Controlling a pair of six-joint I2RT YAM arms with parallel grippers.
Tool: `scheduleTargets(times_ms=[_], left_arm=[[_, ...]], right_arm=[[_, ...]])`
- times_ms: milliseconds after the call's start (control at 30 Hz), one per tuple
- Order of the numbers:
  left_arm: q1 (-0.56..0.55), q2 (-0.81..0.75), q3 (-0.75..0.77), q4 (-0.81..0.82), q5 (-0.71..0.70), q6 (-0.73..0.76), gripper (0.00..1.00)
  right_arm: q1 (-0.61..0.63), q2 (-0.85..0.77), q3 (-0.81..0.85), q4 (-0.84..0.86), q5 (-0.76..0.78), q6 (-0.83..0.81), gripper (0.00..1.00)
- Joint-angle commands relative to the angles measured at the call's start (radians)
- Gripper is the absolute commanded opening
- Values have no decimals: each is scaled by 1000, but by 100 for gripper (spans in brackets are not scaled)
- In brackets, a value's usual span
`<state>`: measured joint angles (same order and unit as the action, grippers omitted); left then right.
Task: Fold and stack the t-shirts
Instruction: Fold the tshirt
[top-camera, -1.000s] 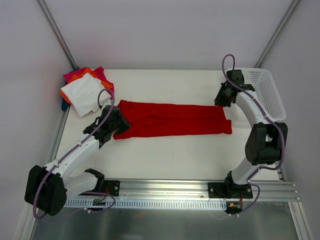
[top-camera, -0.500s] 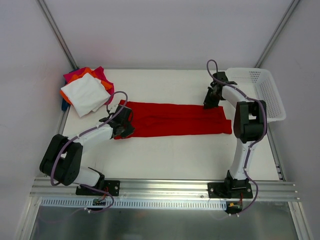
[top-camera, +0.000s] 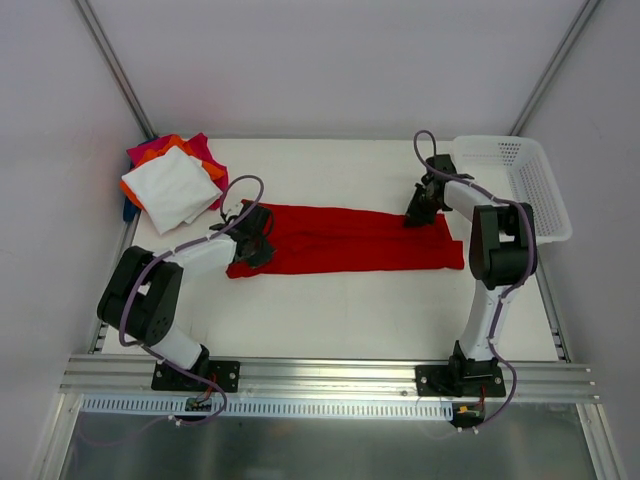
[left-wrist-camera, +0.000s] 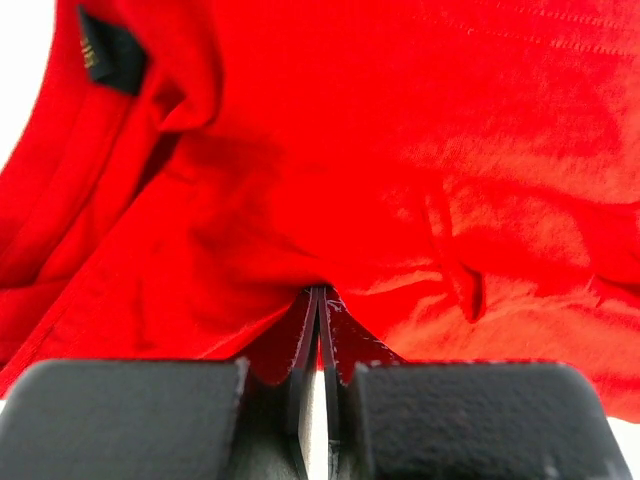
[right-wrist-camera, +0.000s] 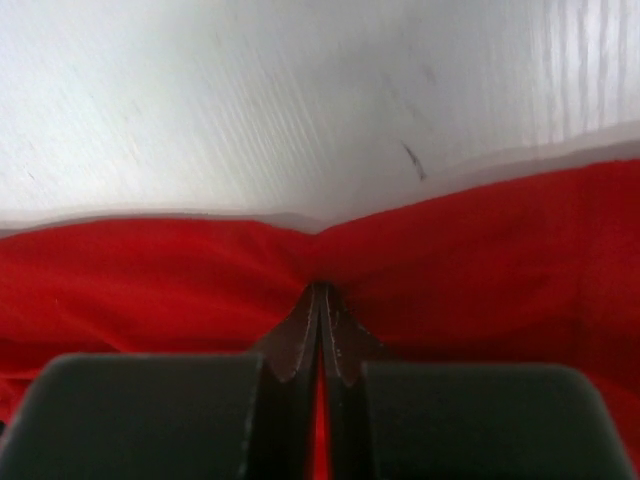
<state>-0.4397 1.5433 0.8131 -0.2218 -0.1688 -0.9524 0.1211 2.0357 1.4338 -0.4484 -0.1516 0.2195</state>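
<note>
Just off the left end of a bright red cloth t-shirt (top-camera: 345, 240), toward the back corner of the flat white worktop (top-camera: 330, 310), sits a pile of folded shirts. It has a folded white t-shirt (top-camera: 172, 188) on top. An orange t-shirt (top-camera: 172, 142) and a magenta t-shirt (top-camera: 205, 150) peek out behind it, and a sliver of a blue t-shirt (top-camera: 129, 211) shows at the side farthest from the red one.

The red t-shirt itself lies across the middle of the worktop as a long, flat, folded band running left to right. The left gripper (top-camera: 252, 238) is down on its left end. The left wrist view shows that gripper (left-wrist-camera: 318, 300) with its black jaws pressed together and a ridge of red cloth pinched between the tips. A small black fabric label (left-wrist-camera: 110, 50) is sewn into the rumpled cloth beyond them.

At the red t-shirt's right end, on its far edge, the right gripper (top-camera: 418, 212) is likewise clamped on the cloth. From the right wrist, the gripper (right-wrist-camera: 320, 295) shows closed jaws biting the hem, with bare worktop just past it.

Beyond that right end and close to the red t-shirt stands a white plastic mesh basket (top-camera: 545, 190).
</note>
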Motion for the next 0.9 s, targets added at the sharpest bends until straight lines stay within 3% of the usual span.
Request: scheduleTargets(times_ms=[0, 367, 567, 867], left_arm=[[-10, 50, 60, 1, -17, 10, 0], [10, 247, 202, -30, 43, 64, 0], [76, 340, 352, -48, 142, 145, 0], [128, 650, 856, -88, 346, 280, 0]], right_arm=[[0, -75, -79, -4, -17, 20, 1], [26, -251, -295, 13, -52, 37, 1], [136, -328, -406, 28, -97, 60, 1], [373, -379, -443, 44, -94, 130, 0]])
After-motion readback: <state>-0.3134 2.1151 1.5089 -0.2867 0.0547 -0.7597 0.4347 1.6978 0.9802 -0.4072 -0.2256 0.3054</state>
